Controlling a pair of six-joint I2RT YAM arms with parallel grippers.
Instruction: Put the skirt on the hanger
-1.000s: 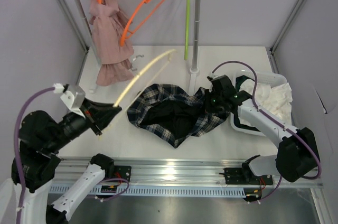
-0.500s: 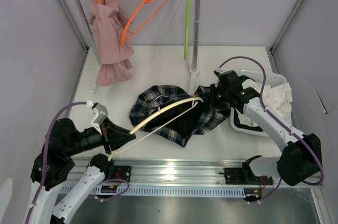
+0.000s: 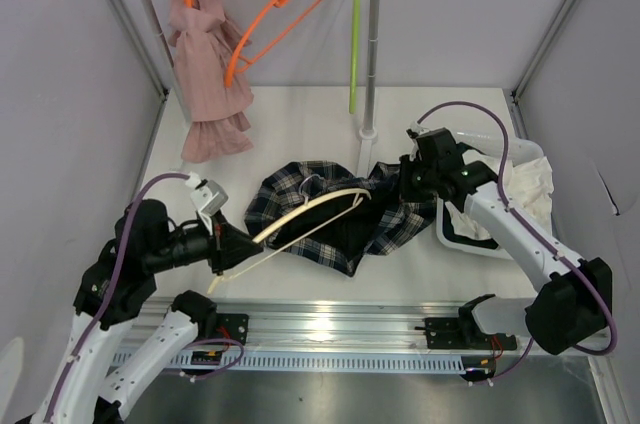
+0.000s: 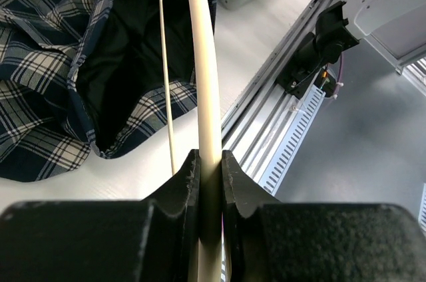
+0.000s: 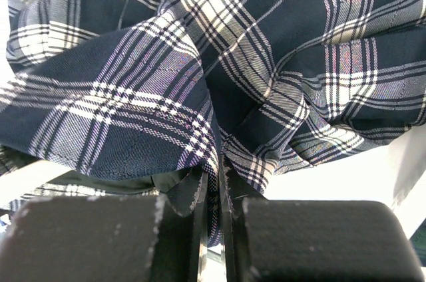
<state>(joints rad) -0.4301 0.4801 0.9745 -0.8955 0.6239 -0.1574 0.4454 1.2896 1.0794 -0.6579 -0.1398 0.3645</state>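
Observation:
The dark plaid skirt (image 3: 310,214) lies crumpled at the table's middle, its dark inside open. My left gripper (image 3: 228,247) is shut on the cream hanger (image 3: 300,216), which reaches right across the skirt's opening. In the left wrist view the hanger (image 4: 203,62) runs up from between the jaws over the skirt (image 4: 60,69). My right gripper (image 3: 412,182) is shut on the skirt's right edge and holds it raised. In the right wrist view plaid cloth (image 5: 166,96) is pinched between the jaws.
A rack (image 3: 372,44) at the back holds a pink garment (image 3: 205,74), orange hangers (image 3: 280,9) and a lime-green hanger (image 3: 354,44). A white basket (image 3: 500,234) with white cloth (image 3: 525,184) stands at the right. A metal rail (image 3: 330,324) runs along the near edge.
My left arm swung the hanger from the table's left side across onto the skirt. My right gripper lifted the skirt's right edge and the cloth bunched up.

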